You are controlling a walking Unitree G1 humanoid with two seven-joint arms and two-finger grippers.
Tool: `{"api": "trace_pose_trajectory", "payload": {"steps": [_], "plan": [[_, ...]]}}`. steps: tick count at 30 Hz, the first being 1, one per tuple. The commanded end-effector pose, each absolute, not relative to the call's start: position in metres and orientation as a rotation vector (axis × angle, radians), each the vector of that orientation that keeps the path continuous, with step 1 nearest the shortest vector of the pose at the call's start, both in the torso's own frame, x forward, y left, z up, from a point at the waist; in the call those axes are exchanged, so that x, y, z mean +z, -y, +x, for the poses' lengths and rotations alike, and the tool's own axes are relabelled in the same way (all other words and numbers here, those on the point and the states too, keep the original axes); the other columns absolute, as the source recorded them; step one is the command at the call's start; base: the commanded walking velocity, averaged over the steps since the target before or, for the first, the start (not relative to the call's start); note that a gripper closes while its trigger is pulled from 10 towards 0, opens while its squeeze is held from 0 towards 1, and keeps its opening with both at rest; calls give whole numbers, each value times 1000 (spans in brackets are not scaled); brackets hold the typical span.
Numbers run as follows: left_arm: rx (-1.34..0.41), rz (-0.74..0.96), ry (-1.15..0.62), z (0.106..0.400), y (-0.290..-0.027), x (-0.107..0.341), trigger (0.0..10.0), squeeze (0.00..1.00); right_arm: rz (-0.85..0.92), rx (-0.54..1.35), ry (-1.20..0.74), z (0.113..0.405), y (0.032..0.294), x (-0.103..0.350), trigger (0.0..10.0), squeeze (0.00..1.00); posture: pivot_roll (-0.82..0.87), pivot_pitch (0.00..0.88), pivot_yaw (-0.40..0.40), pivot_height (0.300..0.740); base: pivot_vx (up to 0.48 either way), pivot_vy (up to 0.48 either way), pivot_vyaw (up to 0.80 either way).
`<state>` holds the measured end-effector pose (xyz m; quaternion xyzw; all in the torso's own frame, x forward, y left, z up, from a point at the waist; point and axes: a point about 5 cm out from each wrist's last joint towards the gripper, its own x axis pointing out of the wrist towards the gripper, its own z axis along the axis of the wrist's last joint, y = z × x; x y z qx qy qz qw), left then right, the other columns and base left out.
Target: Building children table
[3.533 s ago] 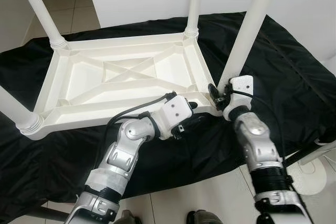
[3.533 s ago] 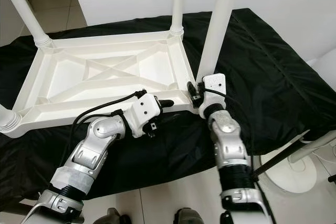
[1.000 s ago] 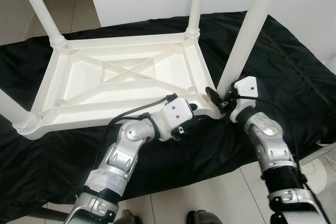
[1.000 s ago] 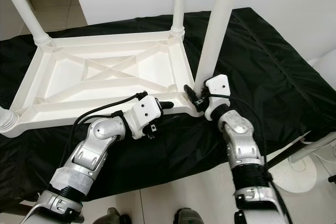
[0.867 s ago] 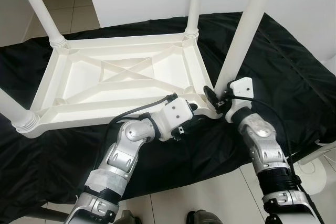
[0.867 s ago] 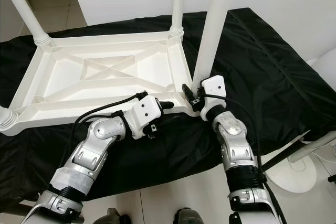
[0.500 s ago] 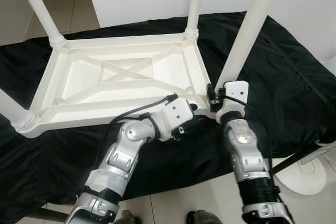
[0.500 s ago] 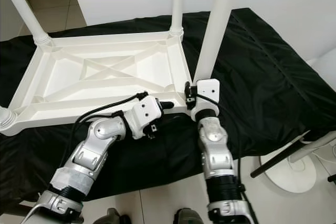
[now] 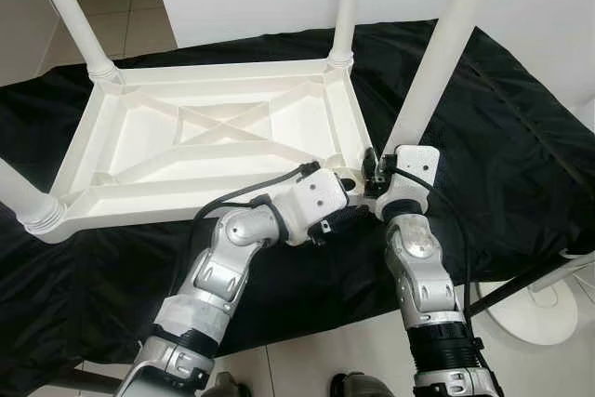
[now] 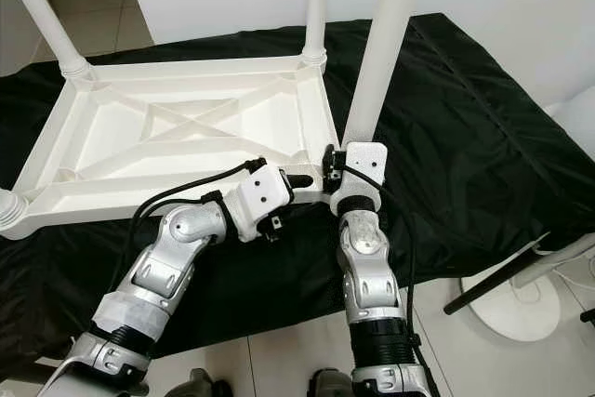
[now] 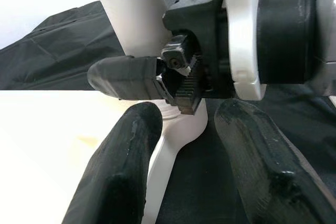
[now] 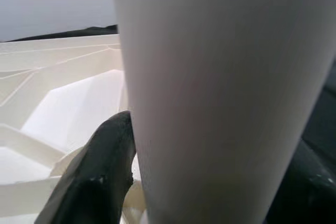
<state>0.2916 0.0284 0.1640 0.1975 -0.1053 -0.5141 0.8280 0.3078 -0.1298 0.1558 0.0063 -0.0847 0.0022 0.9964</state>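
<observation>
Three legs stand seated in the upturned table [image 9: 214, 137]; right gripper [image 9: 376, 177] clasps the fourth leg [image 9: 437, 53], seating unconfirmed; left gripper [image 11: 184, 145] gapes astride the rim.

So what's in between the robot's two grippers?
The near right corner of the upside-down white table, where the table leg goes in. The left gripper and right gripper meet there, shown in the left eye view.
</observation>
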Motion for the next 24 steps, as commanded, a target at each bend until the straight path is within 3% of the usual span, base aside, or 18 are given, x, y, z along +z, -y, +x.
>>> {"api": "trace_pose_trajectory", "payload": {"steps": [1, 6, 7, 8, 9, 10, 16, 24], "plan": [[-971, 407, 233, 297, -32, 163, 10000, 0, 28, 49, 164, 306, 127, 155, 10000, 1000, -132, 44, 45, 740, 0, 0, 0], [-970, 416, 231, 296, -32, 161, 10000, 0, 12, 175, 138, 303, 138, 149, 10000, 1000, -132, 40, 44, 740, 0, 0, 0], [-970, 417, 230, 296, -32, 161, 10000, 0, 2, 211, 121, 303, 142, 145, 10000, 882, -134, 37, 45, 740, 0, 0, 0], [-970, 417, 230, 296, -32, 161, 10000, 0, -21, 238, 112, 303, 146, 142, 10000, 408, -134, 35, 45, 740, 0, 0, 0], [-970, 417, 230, 296, -32, 161, 10000, 0, -21, 238, 112, 303, 146, 142, 10000, 408, -134, 35, 45, 740, 0, 0, 0], [-973, 418, 230, 297, -32, 161, 10000, 0, -46, 286, 105, 303, 150, 141, 10000, 0, -134, 34, 45, 740, 0, 0, 0], [-979, 423, 233, 298, -32, 162, 10000, 0, -147, 443, 116, 310, 161, 144, 10000, 0, -136, 29, 47, 740, 0, 0, 0], [-1000, 434, 237, 296, -32, 161, 10000, 0, -198, 516, 116, 322, 169, 149, 10000, 0, -137, 23, 58, 740, 0, 0, 0]]}}
